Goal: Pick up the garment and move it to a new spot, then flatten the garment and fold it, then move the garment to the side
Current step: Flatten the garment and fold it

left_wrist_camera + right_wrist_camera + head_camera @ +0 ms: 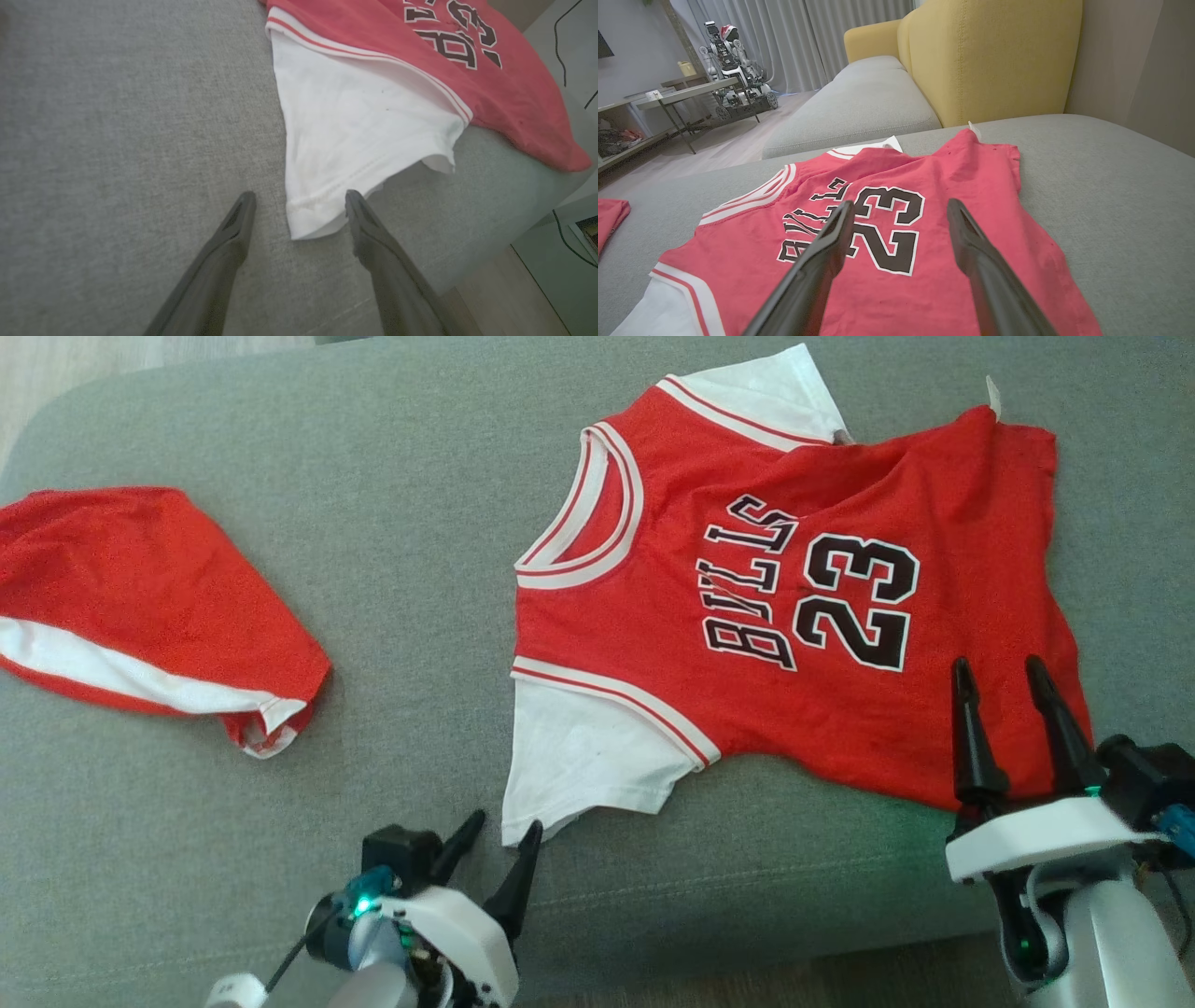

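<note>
Scanning from my left, I am seeing red shorts (140,607) lying apart on the grey cushion (373,476). My left claw (506,821) is hovering spread and empty, tips straddling the corner of the white sleeve (588,756). The jersey (794,616) is lying face up mid-cushion, rumpled along its far side. My right claw (998,663) is hanging released above its near hem corner. Pinching only one layer, I am risking bunching it or dragging it off the front edge.

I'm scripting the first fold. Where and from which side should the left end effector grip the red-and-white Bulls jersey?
Probably the white fabric sleeve, at its hem corner, from the front of the grey fabric cushion: that corner lies flat and free, facing the open left end effector.
</note>
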Controlling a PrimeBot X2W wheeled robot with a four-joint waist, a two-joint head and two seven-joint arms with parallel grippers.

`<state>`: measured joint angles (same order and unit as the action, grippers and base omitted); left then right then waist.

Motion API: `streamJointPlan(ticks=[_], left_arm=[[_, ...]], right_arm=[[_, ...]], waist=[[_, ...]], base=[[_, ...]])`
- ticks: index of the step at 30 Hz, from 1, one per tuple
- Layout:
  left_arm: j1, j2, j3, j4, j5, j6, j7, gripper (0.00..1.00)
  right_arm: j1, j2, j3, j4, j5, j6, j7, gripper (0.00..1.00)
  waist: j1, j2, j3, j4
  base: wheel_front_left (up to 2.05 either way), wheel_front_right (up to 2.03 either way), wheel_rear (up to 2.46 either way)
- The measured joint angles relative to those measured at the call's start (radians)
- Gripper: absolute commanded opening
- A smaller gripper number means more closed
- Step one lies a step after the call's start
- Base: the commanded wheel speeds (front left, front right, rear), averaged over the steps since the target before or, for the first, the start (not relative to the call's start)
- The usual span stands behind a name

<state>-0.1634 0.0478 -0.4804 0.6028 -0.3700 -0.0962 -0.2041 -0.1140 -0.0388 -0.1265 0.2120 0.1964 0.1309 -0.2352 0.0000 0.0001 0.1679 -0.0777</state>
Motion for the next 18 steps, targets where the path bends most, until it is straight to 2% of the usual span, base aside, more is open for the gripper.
streamJointPlan(ticks=[6,7,8,12,18], left_arm=[[-0.044,0.0,-0.019,0.032,-0.021,0.018,0.0,1.0],[-0.057,-0.001,-0.029,0.047,-0.045,0.017,0.015,0.37],[-0.063,0.0,-0.032,0.05,-0.061,0.017,0.027,0.0],[-0.089,0.004,-0.05,0.068,-0.089,0.007,0.053,0.0],[-0.096,0.002,-0.062,0.081,-0.102,0.008,0.027,0.0]], right_arm=[[-0.001,0.0,-0.003,0.005,0.0,0.0,-0.004,1.0],[-0.001,0.0,-0.007,0.007,-0.002,0.0,-0.004,1.0],[-0.002,0.0,-0.012,0.009,-0.002,0.0,-0.005,1.0],[-0.002,0.0,-0.039,0.022,-0.006,0.0,-0.007,1.0],[-0.003,0.0,-0.094,0.055,-0.022,0.0,-0.007,1.0]], waist=[[0.0,0.0,0.008,-0.004],[0.0,0.0,0.013,-0.006],[0.0,0.0,0.014,-0.008],[0.0,0.0,0.018,-0.013],[0.0,0.0,0.016,-0.019]], base=[[0.0,0.0,0.0],[0.0,0.0,0.0],[0.0,0.0,0.0],[0.0,0.0,0.0],[0.0,0.0,0.0]])
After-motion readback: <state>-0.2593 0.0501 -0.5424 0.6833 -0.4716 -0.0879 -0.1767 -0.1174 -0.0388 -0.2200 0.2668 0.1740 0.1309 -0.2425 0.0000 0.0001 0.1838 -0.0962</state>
